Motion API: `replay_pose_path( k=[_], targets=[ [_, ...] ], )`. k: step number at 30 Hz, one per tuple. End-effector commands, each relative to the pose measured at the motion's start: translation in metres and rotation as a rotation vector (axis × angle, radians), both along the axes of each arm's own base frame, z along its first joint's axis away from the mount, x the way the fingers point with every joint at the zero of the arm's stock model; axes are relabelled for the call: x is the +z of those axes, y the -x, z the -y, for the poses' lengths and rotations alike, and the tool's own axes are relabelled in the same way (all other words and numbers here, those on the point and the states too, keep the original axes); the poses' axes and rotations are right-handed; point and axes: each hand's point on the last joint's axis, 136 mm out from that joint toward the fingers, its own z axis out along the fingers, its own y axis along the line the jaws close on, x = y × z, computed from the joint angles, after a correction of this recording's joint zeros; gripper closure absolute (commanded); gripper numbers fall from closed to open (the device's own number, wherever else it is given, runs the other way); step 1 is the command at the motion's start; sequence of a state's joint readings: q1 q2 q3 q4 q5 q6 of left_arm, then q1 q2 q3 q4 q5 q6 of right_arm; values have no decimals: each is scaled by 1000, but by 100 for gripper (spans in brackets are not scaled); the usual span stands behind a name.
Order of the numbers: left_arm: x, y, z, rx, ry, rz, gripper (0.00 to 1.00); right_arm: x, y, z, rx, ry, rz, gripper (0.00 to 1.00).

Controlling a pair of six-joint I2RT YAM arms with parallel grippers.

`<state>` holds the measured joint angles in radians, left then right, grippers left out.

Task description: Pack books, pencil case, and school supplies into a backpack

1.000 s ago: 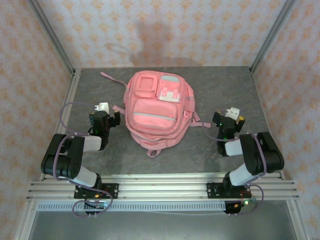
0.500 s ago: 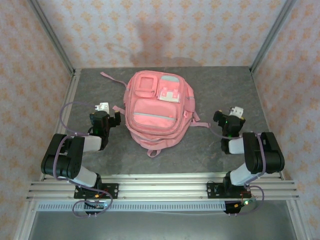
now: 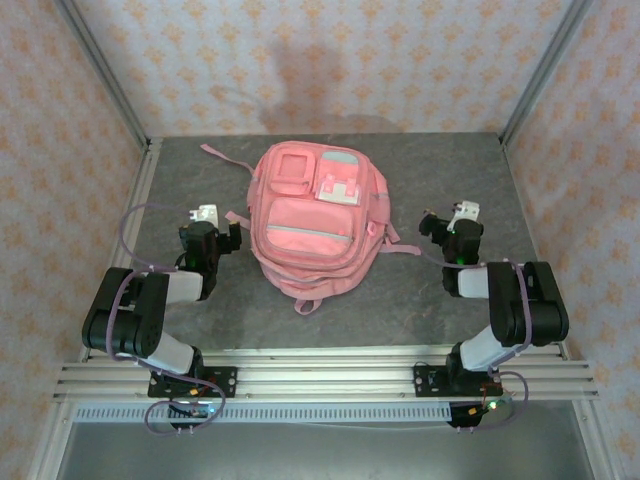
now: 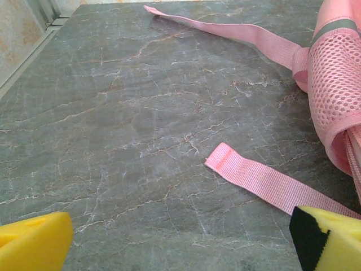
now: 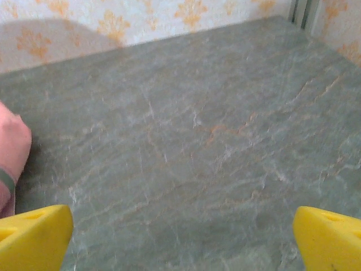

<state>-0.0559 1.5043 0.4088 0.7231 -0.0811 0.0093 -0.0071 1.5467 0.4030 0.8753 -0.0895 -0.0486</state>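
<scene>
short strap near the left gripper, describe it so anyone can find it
Find the pink backpack in the middle of the grey table. On the side facing the left gripper, a flat pink strap lies on the table. Unlike the longer strap trailing toward the far corner, it is short, its end folded over.

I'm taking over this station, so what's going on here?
A pink backpack lies flat in the middle of the table, pockets up. A robot arm sits on each side of it. The left fingers and the right fingers are both open, holding nothing and clear of the backpack. A loose strap lies on the table just ahead of the left fingers.
</scene>
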Motion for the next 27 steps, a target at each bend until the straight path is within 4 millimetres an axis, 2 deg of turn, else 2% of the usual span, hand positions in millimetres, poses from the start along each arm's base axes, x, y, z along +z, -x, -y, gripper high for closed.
replay_pose_path(
  k=[1,27],
  targets=[
    [13,-8,-3,0,-3,38,0,-4,4,4,-31,12,-16,1],
    [13,-8,-3,-1,-4,37,0,-4,4,1,-31,34,-20,1]
  ],
)
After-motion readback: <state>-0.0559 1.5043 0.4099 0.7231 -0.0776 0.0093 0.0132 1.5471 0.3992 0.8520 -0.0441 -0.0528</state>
